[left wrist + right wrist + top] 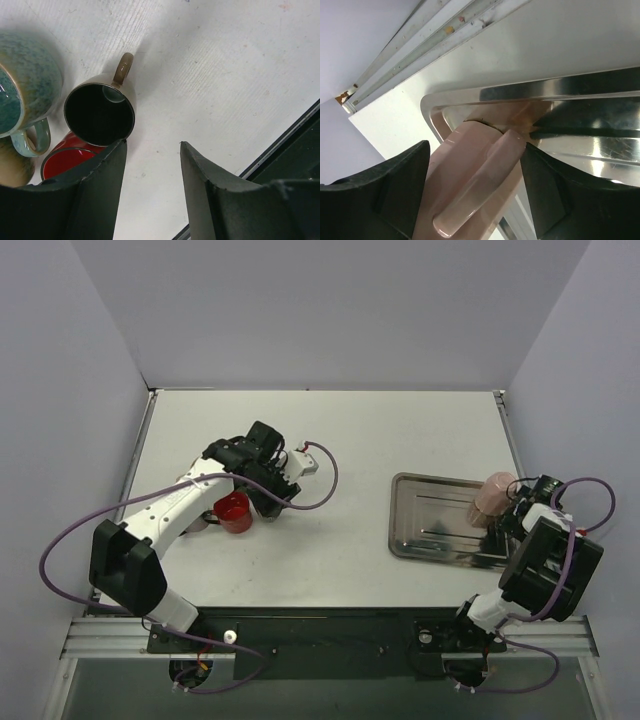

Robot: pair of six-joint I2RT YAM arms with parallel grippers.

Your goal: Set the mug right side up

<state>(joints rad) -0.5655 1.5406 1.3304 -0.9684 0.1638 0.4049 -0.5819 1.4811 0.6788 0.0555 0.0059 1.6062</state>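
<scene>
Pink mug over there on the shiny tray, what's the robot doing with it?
The right arm's tool has its fingers on either side of the pink mug, which sits on the metal tray. Whether it is squeezing the mug is hard to tell. The left arm's tool hangs open near a red mug and a brown mug, holding nothing.

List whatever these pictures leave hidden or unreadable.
Top view: the left arm mostly covers the teal mug and dark brown mug; only the red mug shows clearly there.
Left wrist view: a left finger hides half the red mug; a tan thing is cut off at the left edge.
Right wrist view: the pink mug runs off the bottom edge; whether the right fingers touch it is unclear.
</scene>
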